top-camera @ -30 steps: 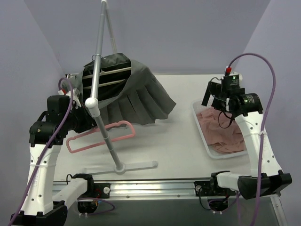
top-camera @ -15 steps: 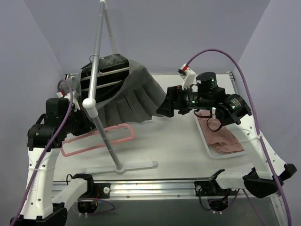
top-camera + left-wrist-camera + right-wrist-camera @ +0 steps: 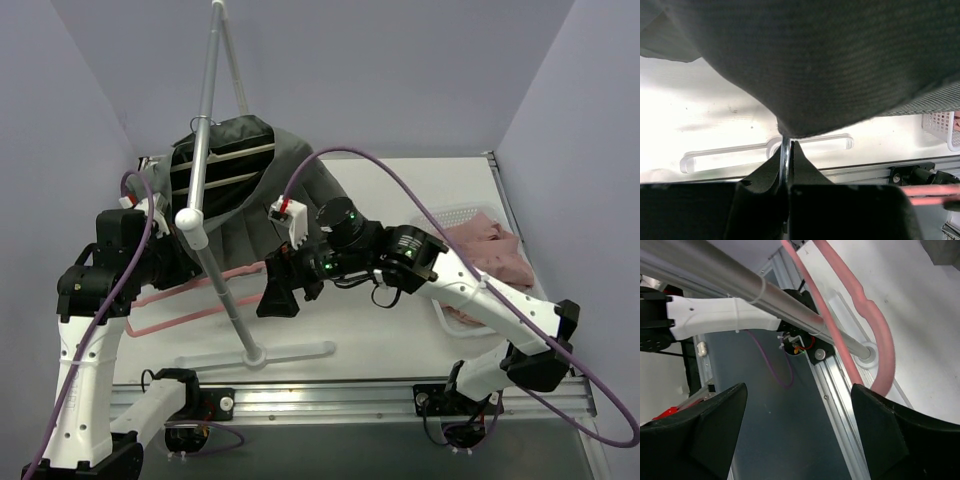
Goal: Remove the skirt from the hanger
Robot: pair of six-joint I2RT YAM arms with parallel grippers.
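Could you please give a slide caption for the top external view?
Right claw, open, beside the pink hanger; grey skirt behind.

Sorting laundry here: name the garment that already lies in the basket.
The pink garment, heaped in the white basket at the table's right edge. The grey pleated skirt is not: it hangs up by the metal stand.

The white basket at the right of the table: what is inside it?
Crumpled pink cloth fills the white basket. The right arm crosses its near part, so that part and anything under the cloth cannot be seen.
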